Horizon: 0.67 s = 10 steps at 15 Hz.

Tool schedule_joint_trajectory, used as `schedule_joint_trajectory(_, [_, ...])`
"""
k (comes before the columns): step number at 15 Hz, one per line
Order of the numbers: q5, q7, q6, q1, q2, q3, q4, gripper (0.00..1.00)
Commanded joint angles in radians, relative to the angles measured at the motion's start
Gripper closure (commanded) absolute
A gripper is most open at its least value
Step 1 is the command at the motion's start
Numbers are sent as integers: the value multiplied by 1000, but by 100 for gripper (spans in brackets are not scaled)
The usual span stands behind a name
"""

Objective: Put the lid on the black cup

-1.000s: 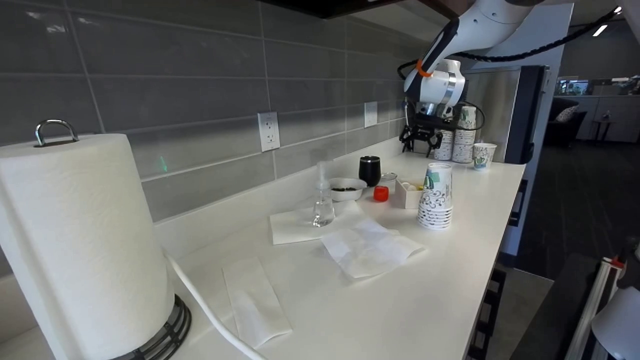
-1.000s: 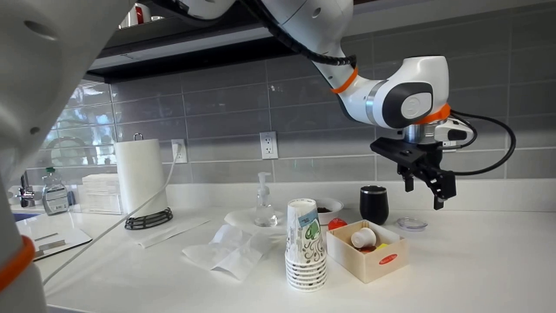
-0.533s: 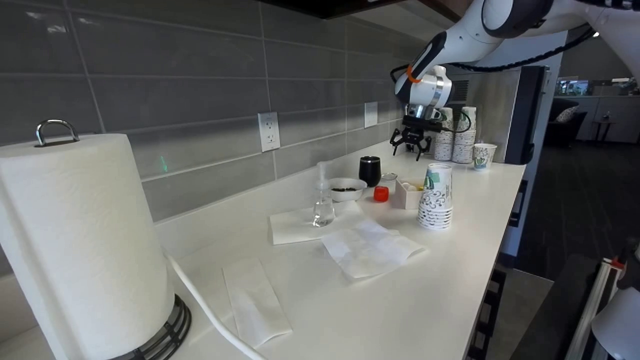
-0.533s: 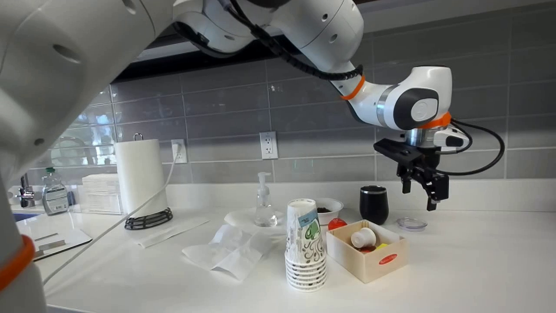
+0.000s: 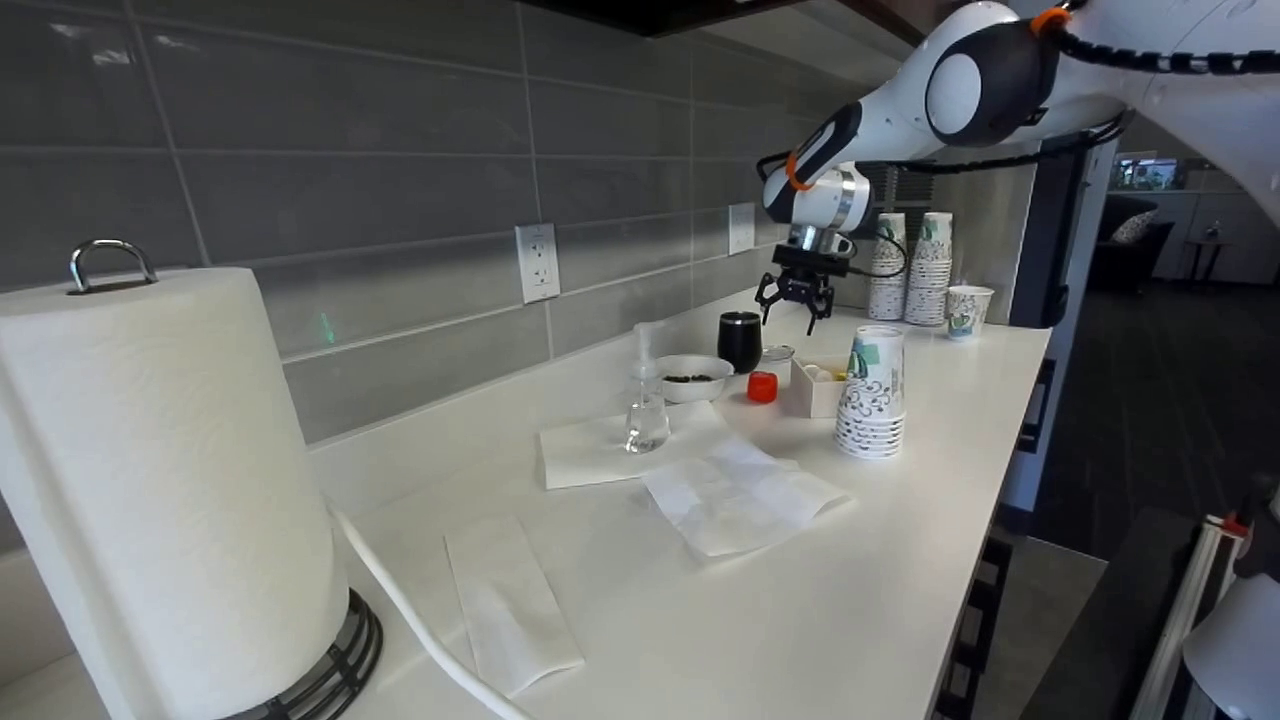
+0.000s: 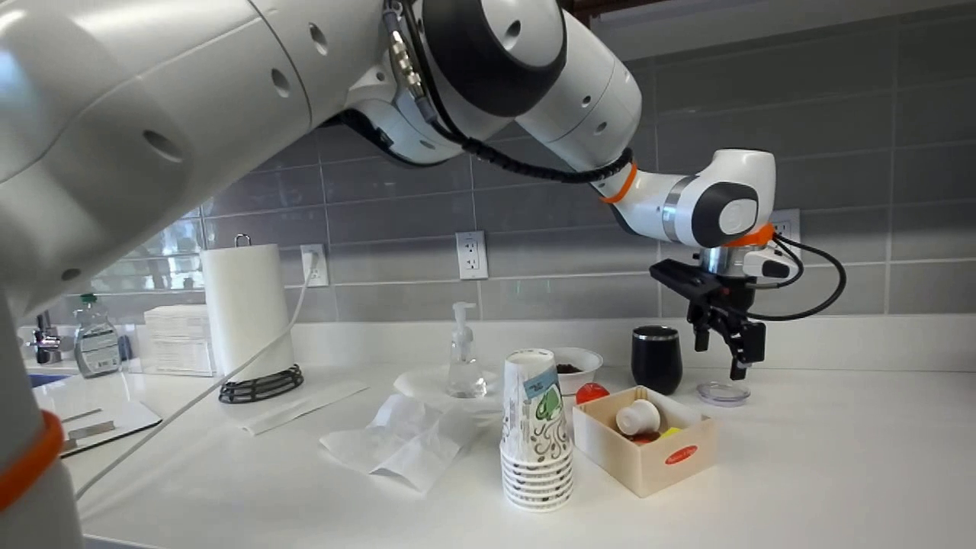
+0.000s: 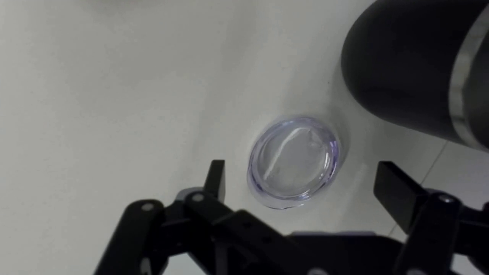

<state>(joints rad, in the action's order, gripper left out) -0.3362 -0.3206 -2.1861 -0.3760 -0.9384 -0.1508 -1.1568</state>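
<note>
Remotely, I work past stacked paper cups and a wooden box, low and right of centre in an exterior view. My gripper, farther right, hangs lower than a second ago, its jaws spread around nothing. Mid-frame in the wrist view, the clear lid lies on the counter; upper right stands the black cup, apparently uncapped. That descent, I judge, sets up grasping the lid.

In both exterior views the white arm stretches out and bends at the wrist, so that the black end effector points downward. In the wrist view its two fingers stand wide apart, facing each other.
</note>
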Motion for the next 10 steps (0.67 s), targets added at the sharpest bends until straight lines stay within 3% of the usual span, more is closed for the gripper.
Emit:
schedule_joint_trajectory(1, [37, -114, 37, 16, -111, -23, 173, 0])
schedule_joint_trajectory(10, [98, -227, 135, 28, -241, -35, 339, 0])
